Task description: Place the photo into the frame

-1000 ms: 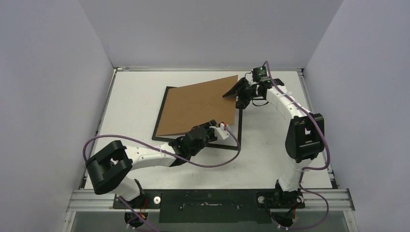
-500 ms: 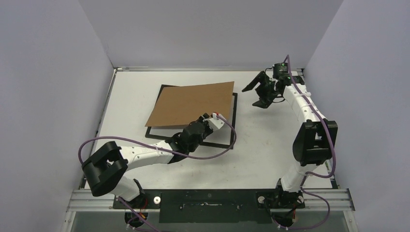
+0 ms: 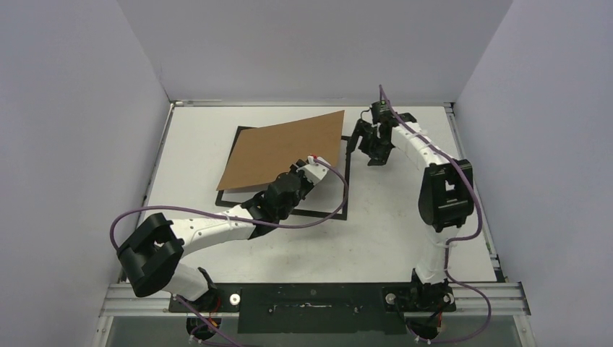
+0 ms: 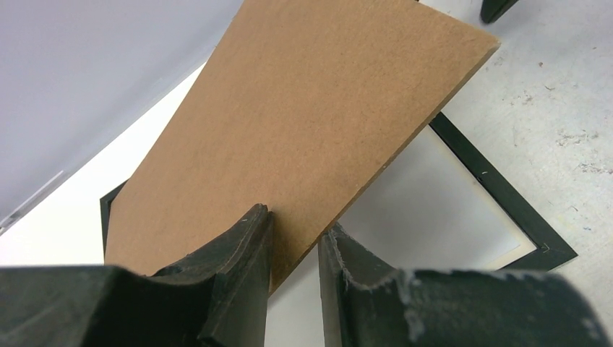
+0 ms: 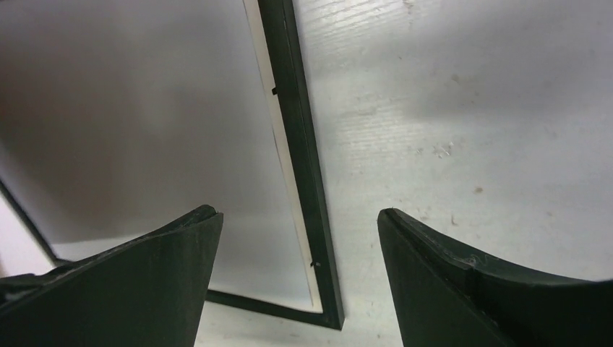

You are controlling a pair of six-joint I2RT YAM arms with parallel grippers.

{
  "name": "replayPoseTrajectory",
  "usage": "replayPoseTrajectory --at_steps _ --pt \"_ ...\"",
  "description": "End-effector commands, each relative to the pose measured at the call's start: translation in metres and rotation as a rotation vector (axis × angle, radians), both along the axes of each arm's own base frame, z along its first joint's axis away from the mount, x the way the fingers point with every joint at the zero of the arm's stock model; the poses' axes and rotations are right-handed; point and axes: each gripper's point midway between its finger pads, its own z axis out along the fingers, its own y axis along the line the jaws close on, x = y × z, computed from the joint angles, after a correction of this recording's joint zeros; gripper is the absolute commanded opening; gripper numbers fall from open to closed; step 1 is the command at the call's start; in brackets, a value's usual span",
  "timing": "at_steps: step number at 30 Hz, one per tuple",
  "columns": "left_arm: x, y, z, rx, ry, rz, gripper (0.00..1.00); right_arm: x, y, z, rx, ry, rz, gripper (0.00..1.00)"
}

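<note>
Top external view is showing the black frame (image 3: 348,184) lying flat on the white table (image 3: 405,217), in the middle of the picture. A brown backing board (image 3: 282,148) is hanging tilted over the frame and is covering most of it. The right rail and the near rail of the frame are showing beside the board. The left gripper (image 3: 300,173) is reaching in from the lower left and is pinching the near edge of this board.

Left wrist view is showing the same grip. The two dark fingers (image 4: 242,249) are pressing on both faces of the board (image 4: 311,123) at the bottom centre, with the board's edge between them. Under the board, at the right, a corner of the frame (image 4: 499,184) is lying on the table, and a pale sheet (image 4: 426,210) is filling the inside of it. It cannot be told whether this sheet is the back of the photo.

The right gripper (image 3: 363,148) is hovering at the upper right of the top view, just beside the far right corner of the board and apart from it. In the right wrist view its fingers (image 5: 144,282) are standing wide apart and are holding nothing. The right rail of the frame (image 5: 303,166) is running down between them, with the pale sheet (image 5: 144,130) on its left and the bare table (image 5: 470,108) on its right.
</note>
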Motion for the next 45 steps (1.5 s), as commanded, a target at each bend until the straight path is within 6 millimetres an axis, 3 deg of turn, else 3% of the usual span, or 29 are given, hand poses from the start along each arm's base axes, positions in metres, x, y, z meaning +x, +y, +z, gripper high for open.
replayPoseTrajectory --at_steps 1,5,12,21,27,36,39,45 --pt "0.006 0.005 0.022 -0.138 0.023 0.058 0.18 0.025 0.004 -0.015 -0.118 -0.051 0.051 0.81" --pt "0.006 0.007 0.021 -0.137 0.025 0.065 0.17 0.034 0.013 -0.038 -0.180 -0.047 0.099 0.79" --pt "0.007 0.009 0.021 -0.147 0.023 0.070 0.17 0.055 0.021 -0.051 -0.193 -0.105 0.084 0.71" --pt "0.005 0.010 0.021 -0.149 0.026 0.071 0.17 0.057 0.020 -0.072 -0.227 -0.086 0.071 0.59" --pt "0.005 0.011 0.020 -0.151 0.028 0.070 0.17 0.055 0.024 -0.076 -0.216 -0.080 0.099 0.67" --pt "0.004 0.012 0.019 -0.151 0.031 0.075 0.17 0.049 0.018 -0.093 -0.247 -0.037 0.102 0.66" --pt "0.004 0.012 0.019 -0.152 0.031 0.075 0.17 0.047 0.024 -0.091 -0.200 -0.037 0.103 0.67" --pt "0.004 0.012 0.020 -0.151 0.029 0.076 0.17 0.054 0.030 -0.061 -0.108 -0.127 0.072 0.73"
